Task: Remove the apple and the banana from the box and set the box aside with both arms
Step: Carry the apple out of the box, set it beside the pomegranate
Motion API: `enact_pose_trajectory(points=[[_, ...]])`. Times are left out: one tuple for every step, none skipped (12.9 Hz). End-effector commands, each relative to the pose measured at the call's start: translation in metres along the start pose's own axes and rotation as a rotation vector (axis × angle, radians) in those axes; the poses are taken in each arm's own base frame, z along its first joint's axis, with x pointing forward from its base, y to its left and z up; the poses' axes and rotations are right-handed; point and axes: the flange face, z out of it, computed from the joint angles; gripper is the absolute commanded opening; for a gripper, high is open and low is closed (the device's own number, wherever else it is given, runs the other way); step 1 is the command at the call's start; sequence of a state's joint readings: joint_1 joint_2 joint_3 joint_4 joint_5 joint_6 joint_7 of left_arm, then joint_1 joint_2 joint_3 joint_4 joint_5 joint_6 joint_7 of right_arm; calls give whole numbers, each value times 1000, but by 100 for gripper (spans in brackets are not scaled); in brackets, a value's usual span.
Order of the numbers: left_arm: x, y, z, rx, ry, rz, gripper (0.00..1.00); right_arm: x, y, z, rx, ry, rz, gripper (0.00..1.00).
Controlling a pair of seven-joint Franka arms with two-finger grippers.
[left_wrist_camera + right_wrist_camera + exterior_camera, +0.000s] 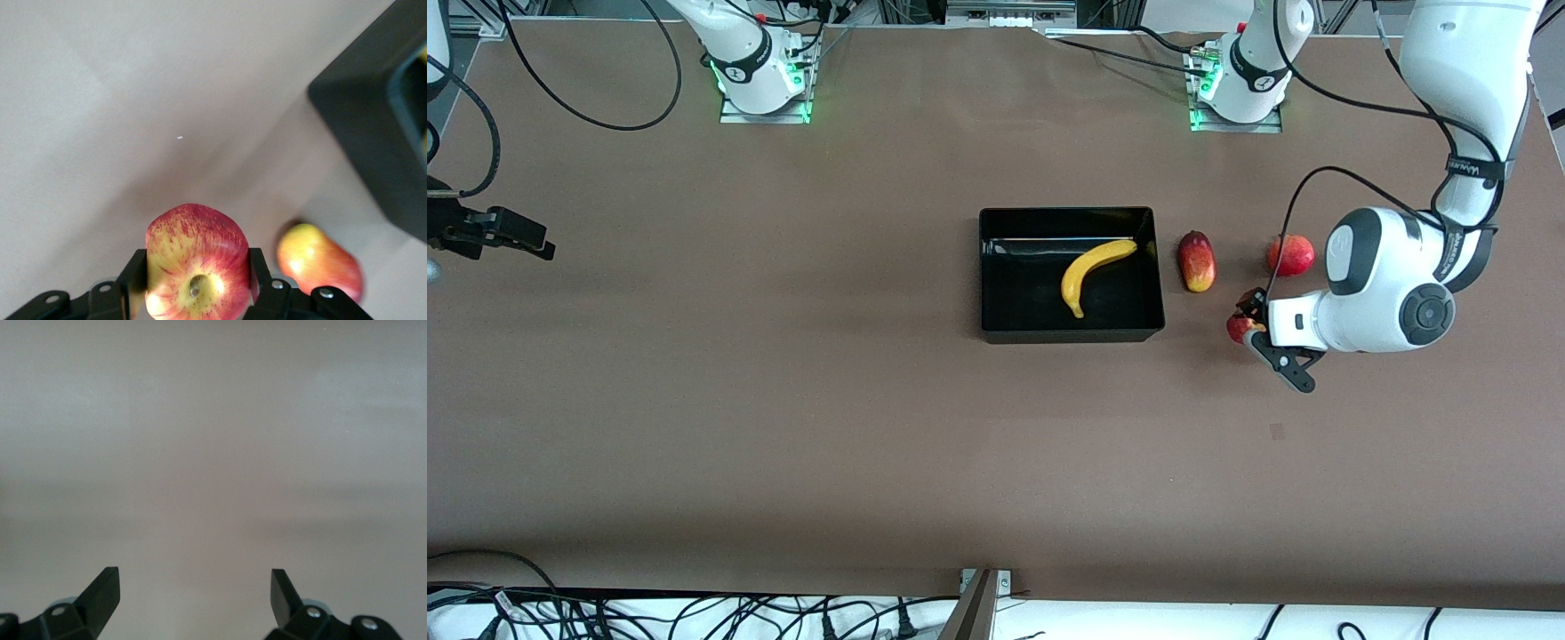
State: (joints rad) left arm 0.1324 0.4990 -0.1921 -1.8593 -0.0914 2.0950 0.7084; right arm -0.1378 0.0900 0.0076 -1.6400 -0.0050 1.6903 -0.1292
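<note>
A glossy black bin with low walls sits near the middle of the brown counter. A long curved yellow banana lies inside it, slanting across the floor of the bin, its upper end close to the wall toward the left arm's end of the counter.

Just beside the bin, toward the left arm's end, an oblong red-yellow fruit lies on the counter, apart from the bin wall. Farther toward that end sits a round red fruit, just clear of the white body of the left arm.

The left hand is at the counter's left-arm end, nearer the front camera than the oblong fruit. Its black fingers press on both sides of a small red apple with yellow patches, stem hollow facing the wrist camera. In the left wrist view the oblong fruit shows near the apple, and a corner of the black bin stands farther off. The apple is lifted off the counter.

The right hand waits at the right arm's end of the counter, well apart from the bin and fruits. Its fingers stand wide apart with nothing between them, only bare counter below.
</note>
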Motion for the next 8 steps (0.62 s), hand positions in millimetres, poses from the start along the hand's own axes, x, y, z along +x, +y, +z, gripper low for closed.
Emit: enact_pose_trajectory(points=[[-3, -10, 17, 9, 3, 51, 0, 5, -1, -2, 16, 10, 10, 100], [-3, -11, 21, 6, 2, 52, 0, 5, -1, -2, 18, 10, 10, 100], [-2, -14, 28, 12, 9, 53, 0, 5, -1, -2, 22, 10, 11, 100], [-1, -17, 37, 15, 17, 50, 0, 5, -1, -2, 22, 10, 11, 100], [0, -18, 41, 14, 18, 49, 0, 5, -1, -2, 22, 10, 11, 100], [-1, -19, 41, 14, 16, 48, 0, 5, -1, -2, 22, 10, 11, 100], [-1, -18, 37, 14, 14, 46, 8, 5, -1, -2, 22, 10, 12, 100], [-2, -16, 29, 17, 15, 46, 85, 5, -1, -2, 22, 10, 11, 100]])
